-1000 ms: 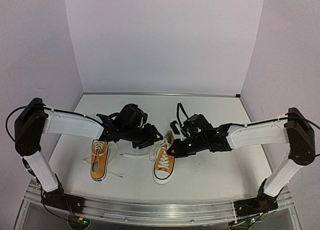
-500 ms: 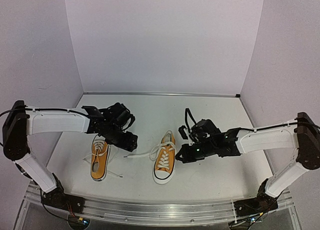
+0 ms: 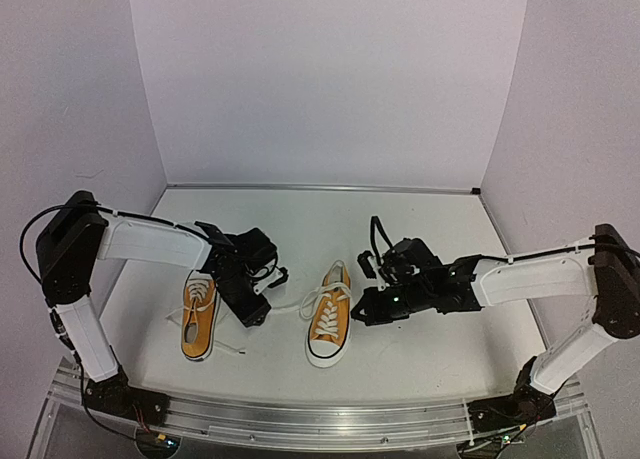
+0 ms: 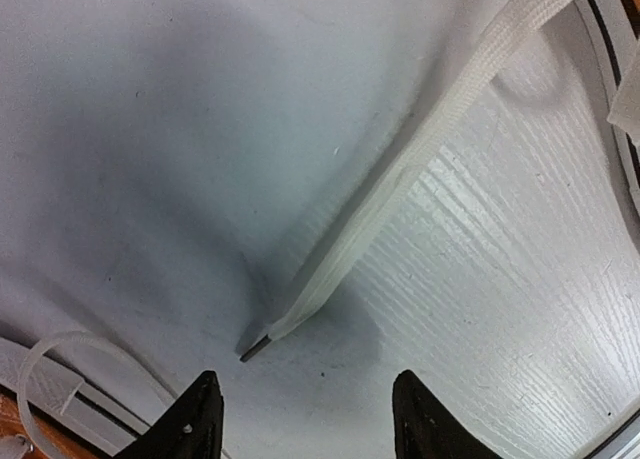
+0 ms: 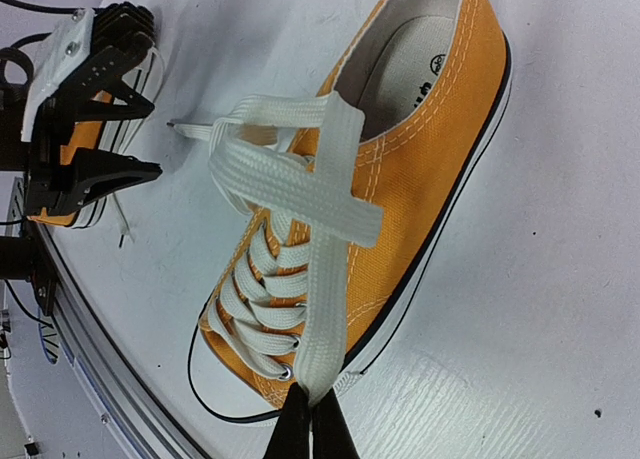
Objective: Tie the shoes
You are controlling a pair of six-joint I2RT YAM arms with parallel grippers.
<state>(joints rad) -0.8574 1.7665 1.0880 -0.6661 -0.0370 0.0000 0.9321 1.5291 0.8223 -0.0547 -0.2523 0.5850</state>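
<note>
Left pincer [image 4: 312, 424] hangs spread, the loose lace tip [image 4: 285, 324] just ahead of it. Right pincer [image 5: 310, 419] pinches the other lace [image 5: 326, 299].

Soft, even light; a dim shadow flanks the lace [image 4: 398, 184] in the left wrist view.
</note>
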